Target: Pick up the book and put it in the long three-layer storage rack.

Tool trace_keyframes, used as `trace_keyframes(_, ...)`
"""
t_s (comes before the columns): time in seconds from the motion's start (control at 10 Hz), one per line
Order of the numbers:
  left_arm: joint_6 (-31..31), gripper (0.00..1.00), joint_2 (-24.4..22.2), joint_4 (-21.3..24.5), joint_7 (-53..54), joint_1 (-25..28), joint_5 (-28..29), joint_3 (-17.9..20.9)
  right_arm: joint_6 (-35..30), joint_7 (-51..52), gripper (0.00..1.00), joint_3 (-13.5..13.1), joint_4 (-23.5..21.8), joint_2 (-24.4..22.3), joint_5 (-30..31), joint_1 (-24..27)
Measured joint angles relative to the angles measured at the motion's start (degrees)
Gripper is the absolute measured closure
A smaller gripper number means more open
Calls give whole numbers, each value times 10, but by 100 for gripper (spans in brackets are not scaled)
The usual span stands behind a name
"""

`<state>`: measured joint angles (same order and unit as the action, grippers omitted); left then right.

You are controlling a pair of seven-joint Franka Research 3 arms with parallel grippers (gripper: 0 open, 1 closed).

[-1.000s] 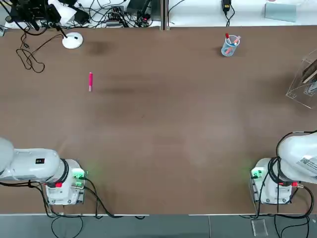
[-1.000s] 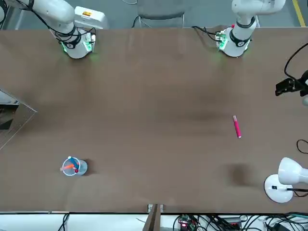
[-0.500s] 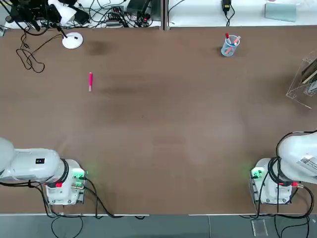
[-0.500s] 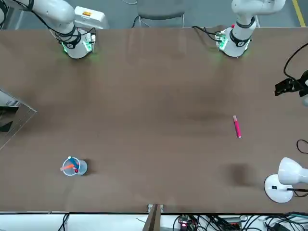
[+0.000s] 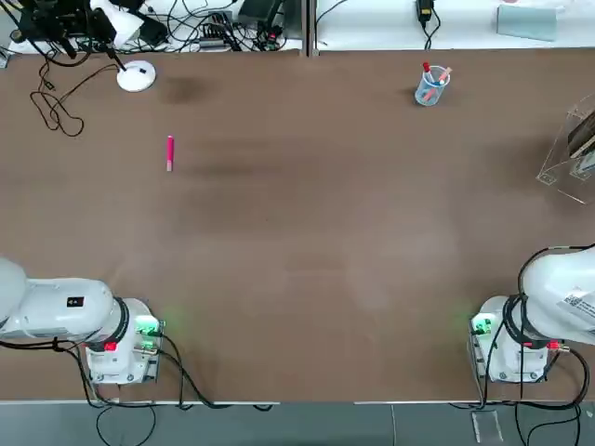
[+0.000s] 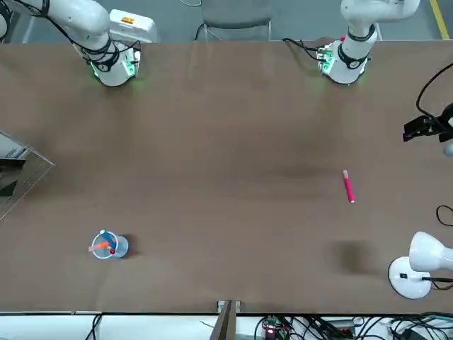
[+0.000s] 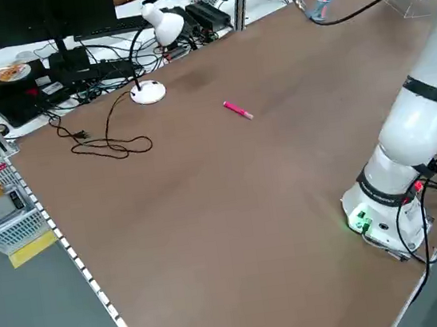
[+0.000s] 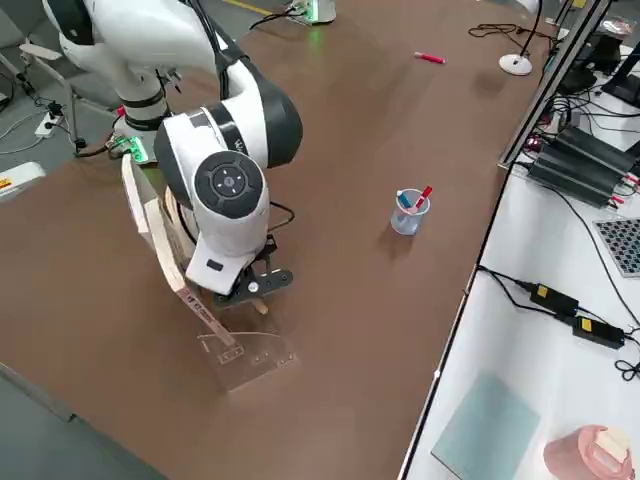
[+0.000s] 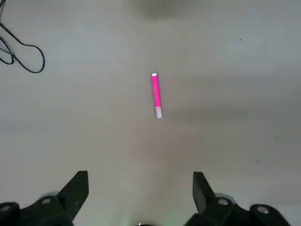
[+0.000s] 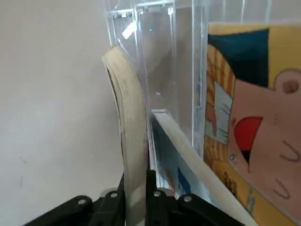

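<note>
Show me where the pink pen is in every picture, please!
Top view: the pink pen lies on the table's left part, below the white lamp.
Front view: right of centre, above the lamp.
Left side view: middle of the table, right of the lamp.
Right side view: far top, left of the lamp's base.
Left wrist view: centre.
Right wrist view: not in it.
Shared landmark: the white lamp.

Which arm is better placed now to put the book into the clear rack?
Right. The right gripper is shut on the book, right beside the rack. The left gripper hangs open over bare table near a pink pen.
</note>
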<state>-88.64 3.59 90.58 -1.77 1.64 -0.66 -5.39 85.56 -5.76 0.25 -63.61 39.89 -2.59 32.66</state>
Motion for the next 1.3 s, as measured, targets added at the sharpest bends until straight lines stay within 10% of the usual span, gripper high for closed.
trace_keyframes(1.3, 0, 3, 0, 0, 0, 0, 0, 0, 34, -6, 85, 4, 0, 16, 8, -8)
